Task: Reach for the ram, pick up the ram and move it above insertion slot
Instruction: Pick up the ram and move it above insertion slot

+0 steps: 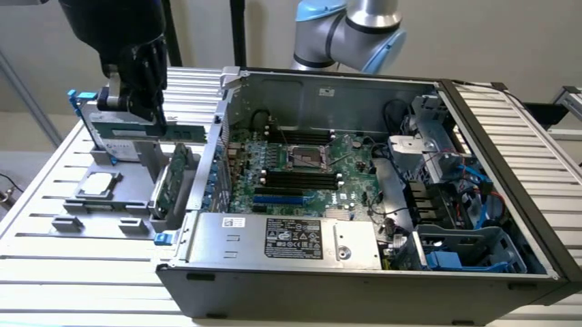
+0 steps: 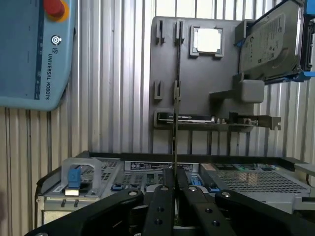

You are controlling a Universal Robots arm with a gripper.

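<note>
My black gripper (image 1: 148,117) hangs over the grey parts holder (image 1: 127,204) at the exterior view's left, outside the open computer case. It is shut on the ram (image 1: 187,129), a thin green stick that juts sideways below the fingers. From the wrist the ram (image 2: 175,98) appears edge-on as a thin dark line running out from between the closed fingertips of the gripper (image 2: 175,183). The ram is lifted off the holder (image 2: 197,78). The dark memory slots (image 1: 300,178) lie on the motherboard inside the case, well to the exterior view's right of the gripper.
A green expansion card (image 1: 173,178) stands in the holder beside the case wall. A processor chip (image 1: 98,184) and a hard drive in a blue frame (image 1: 114,136) sit there too. The power supply (image 1: 282,238) fills the case front. A teach pendant (image 2: 29,49) lies on the slatted table.
</note>
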